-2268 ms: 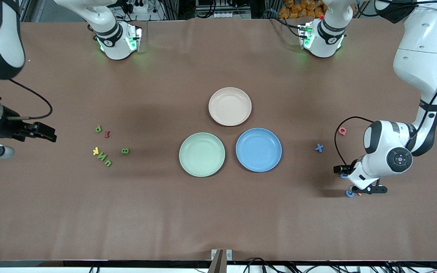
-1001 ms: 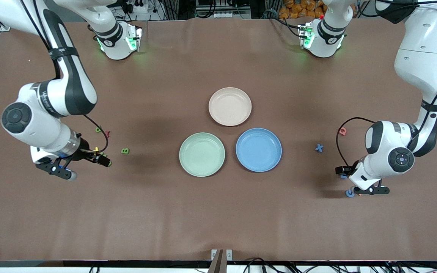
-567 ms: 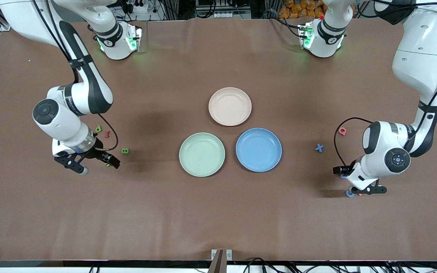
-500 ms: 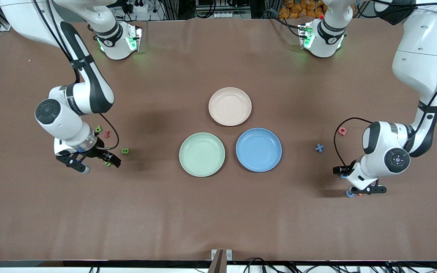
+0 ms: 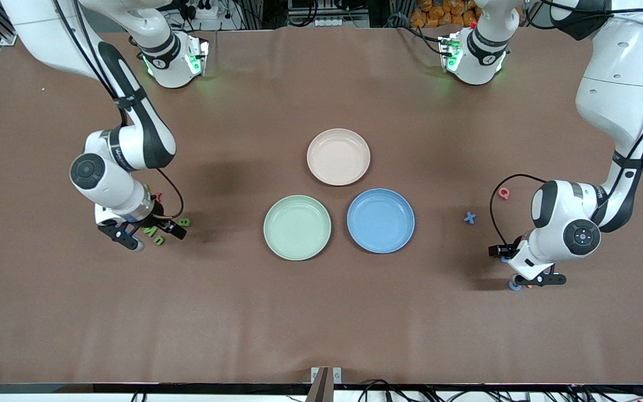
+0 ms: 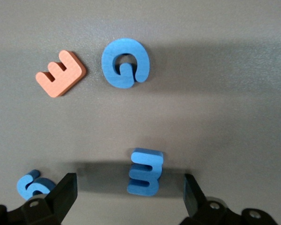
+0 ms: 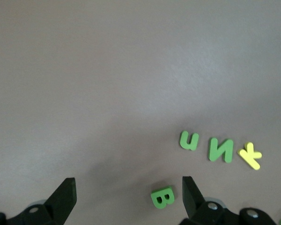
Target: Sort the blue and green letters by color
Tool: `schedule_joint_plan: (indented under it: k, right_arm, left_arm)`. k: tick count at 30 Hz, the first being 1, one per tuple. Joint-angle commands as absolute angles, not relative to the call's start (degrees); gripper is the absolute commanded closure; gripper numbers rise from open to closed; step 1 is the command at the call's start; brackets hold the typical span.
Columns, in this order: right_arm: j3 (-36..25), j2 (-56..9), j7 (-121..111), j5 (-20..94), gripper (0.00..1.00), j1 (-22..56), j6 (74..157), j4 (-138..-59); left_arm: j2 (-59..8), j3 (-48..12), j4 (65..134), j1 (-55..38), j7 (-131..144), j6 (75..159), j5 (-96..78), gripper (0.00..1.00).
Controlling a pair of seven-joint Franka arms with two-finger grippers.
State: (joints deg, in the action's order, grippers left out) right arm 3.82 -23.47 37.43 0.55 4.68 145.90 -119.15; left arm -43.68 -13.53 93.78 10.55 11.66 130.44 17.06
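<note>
My left gripper (image 6: 129, 192) is low over the table near the left arm's end, open, with a blue E (image 6: 146, 171) lying between its fingers and touching neither. A blue G (image 6: 125, 63) and a blue 9 (image 6: 33, 183) lie close by. A blue X (image 5: 469, 218) lies apart, toward the plates. My right gripper (image 7: 129, 192) hangs open over the green cluster at the right arm's end. A green B (image 7: 163, 197) lies just inside one of its fingers. Green U (image 7: 189, 140) and N (image 7: 221, 150) lie beside it.
Three empty plates stand mid-table: green (image 5: 297, 227), blue (image 5: 380, 220) and pink (image 5: 338, 156). An orange E (image 6: 61, 73) lies by the blue G. A yellow K (image 7: 249, 155) sits next to the N. A red letter (image 5: 503, 193) lies near the X.
The right arm has swung toward the plates and brought its gripper over the green letters near the B. The left arm has shifted only slightly.
</note>
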Motion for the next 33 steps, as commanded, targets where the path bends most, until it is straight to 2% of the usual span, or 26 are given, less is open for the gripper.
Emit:
schedule_joint_plan:
  k: [1,4,7,23,33]
  right_arm:
    - [4.04,-26.45,38.67,0.09,0.0,4.75,146.78,-118.83]
    - [4.04,-27.16,38.67,0.09,0.0,5.1,146.87,-118.92]
    - [3.96,-27.33,38.67,0.09,0.0,5.19,146.87,-119.18]
    - [4.04,-28.3,38.58,-1.4,0.0,5.19,150.11,-122.52]
    - [4.04,-27.86,38.58,-2.99,0.0,4.66,151.79,-124.89]
  left_arm:
    - [-43.77,-13.36,93.96,10.37,15.38,131.04,19.07,0.77]
    - [-43.77,-13.36,93.96,10.37,16.26,131.04,19.07,0.92]
    - [-43.77,-13.36,93.96,10.37,16.26,131.04,19.07,1.0]
    - [-41.05,-14.59,93.25,10.37,17.75,130.7,18.19,1.0]
    - [-37.71,-22.49,93.34,10.46,27.94,126.74,18.11,1.0]
